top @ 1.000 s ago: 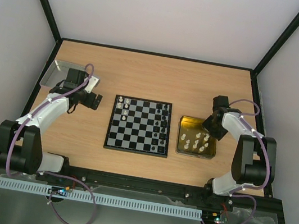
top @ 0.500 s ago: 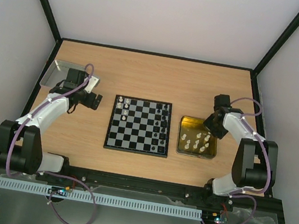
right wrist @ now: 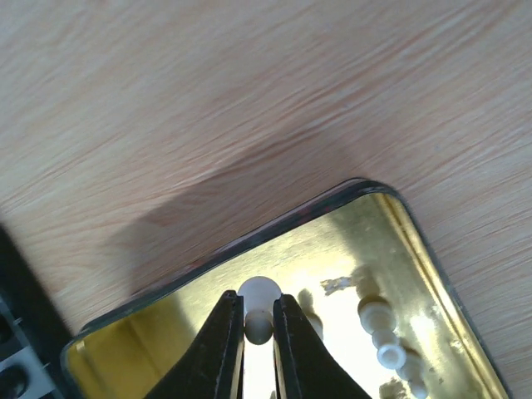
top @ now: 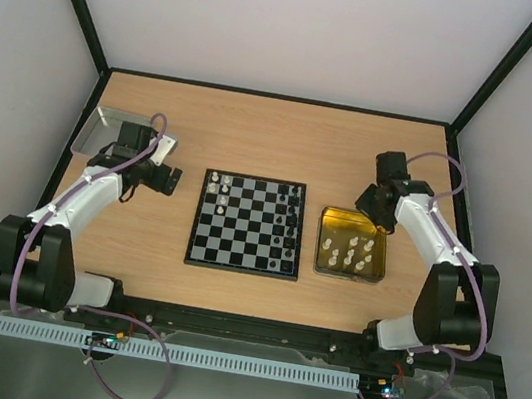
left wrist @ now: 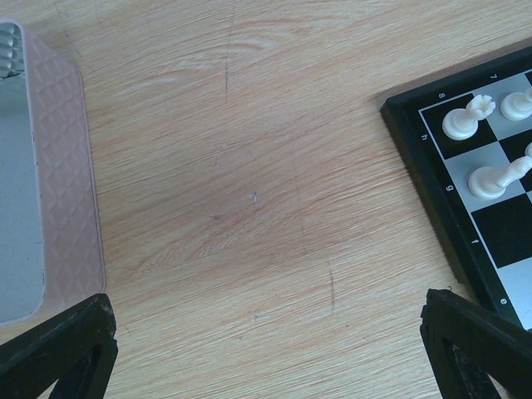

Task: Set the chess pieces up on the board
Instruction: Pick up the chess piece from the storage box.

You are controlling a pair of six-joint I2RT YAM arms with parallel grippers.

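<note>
Chess piece point(right wrist: 258, 293) pinched in right jaws inside upper rim of yellow tray point(right wrist: 316, 208); left jaws wide over desk point(left wrist: 249, 166) between grey tray point(left wrist: 75, 208) and board point(left wrist: 432, 183).

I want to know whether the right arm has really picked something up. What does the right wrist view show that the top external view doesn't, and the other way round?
Only the right wrist view shows the right gripper closed on a white chess piece at the yellow tray. Only the top external view shows the whole board, with white pieces along its left edge and black ones along its right, plus the left gripper near the grey tray. Both show the yellow tray and the loose white pieces in it.
</note>
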